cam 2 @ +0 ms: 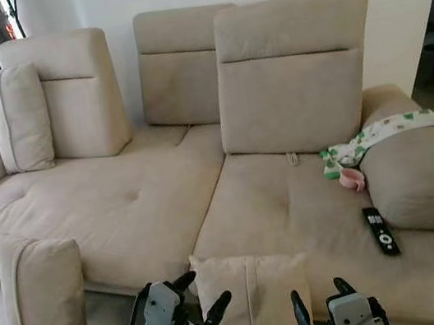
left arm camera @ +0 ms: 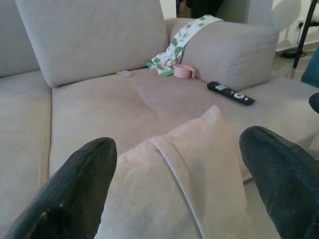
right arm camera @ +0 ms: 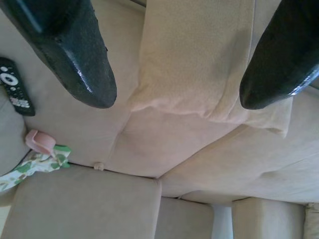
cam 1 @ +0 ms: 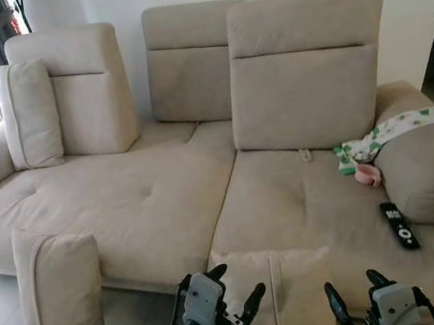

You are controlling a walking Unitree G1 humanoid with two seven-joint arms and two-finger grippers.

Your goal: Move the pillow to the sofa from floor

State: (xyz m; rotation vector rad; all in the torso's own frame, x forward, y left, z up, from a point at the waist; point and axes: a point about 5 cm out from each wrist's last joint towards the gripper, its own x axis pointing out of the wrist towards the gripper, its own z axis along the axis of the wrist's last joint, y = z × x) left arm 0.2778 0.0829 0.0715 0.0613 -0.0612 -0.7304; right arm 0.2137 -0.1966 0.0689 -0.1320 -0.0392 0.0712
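A beige sectional sofa [cam 1: 156, 198] fills my head view, against a white wall. The pillow [cam 2: 253, 302] stands at lower centre, leaning on the seat's front edge, between my left end effector [cam 2: 191, 298] and right end effector [cam 2: 317, 304]; both are spread wide and grip nothing. A second floor pillow [cam 1: 62, 309] stands lower left. A remote control [cam 1: 399, 224] lies at the right, leaving the middle seat open.
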